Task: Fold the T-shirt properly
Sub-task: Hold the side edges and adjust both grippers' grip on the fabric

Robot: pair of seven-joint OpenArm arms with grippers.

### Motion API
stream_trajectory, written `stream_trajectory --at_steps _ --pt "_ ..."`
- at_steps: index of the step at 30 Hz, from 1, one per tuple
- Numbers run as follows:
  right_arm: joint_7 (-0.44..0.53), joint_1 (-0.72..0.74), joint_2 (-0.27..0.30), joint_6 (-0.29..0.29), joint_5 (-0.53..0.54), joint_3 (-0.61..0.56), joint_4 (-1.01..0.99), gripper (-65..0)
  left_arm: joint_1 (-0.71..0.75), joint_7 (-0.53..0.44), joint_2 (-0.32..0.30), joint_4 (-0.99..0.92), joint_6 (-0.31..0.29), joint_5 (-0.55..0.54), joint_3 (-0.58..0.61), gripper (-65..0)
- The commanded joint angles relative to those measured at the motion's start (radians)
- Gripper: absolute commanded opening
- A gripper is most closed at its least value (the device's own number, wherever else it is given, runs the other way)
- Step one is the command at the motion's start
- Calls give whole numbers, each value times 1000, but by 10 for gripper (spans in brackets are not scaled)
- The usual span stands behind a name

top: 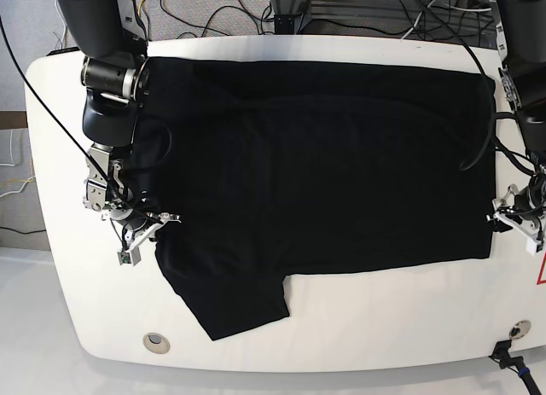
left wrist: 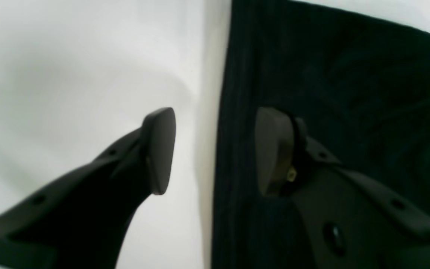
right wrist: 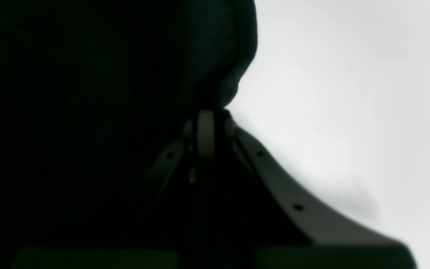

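T-shirt (top: pixel 316 165) spread on white counter (top: pixel 384 327); right pincer (right wrist: pixel 206 123) clenched on its edge; left pincer (left wrist: pixel 215 149) released, straddling hem.

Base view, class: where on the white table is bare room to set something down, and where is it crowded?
Bare: the table's front strip below the T-shirt's lower edge, right of the sleeve. Crowded: both side edges, where the right gripper and left gripper sit at the shirt.
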Motion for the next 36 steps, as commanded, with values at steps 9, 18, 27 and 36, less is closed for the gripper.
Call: stream_trajectory --at_steps 9,18,27,36 --pt "-15 21 6 3 -12 -3 6 -650 -48 -62 -40 -55 -9 -13 -2 -341" --pt "-16 21 5 2 -13 0 5 -650 -40 -59 -29 -36 -9 -13 -16 -341" --pt "-1 25 10 11 -9 3 13 -650 -40 -82 -21 -83 -8 -19 -7 -326" --pt "1 26 8 16 -4 5 15 -650 -41 -91 12 -86 -8 -27 -2 -304"
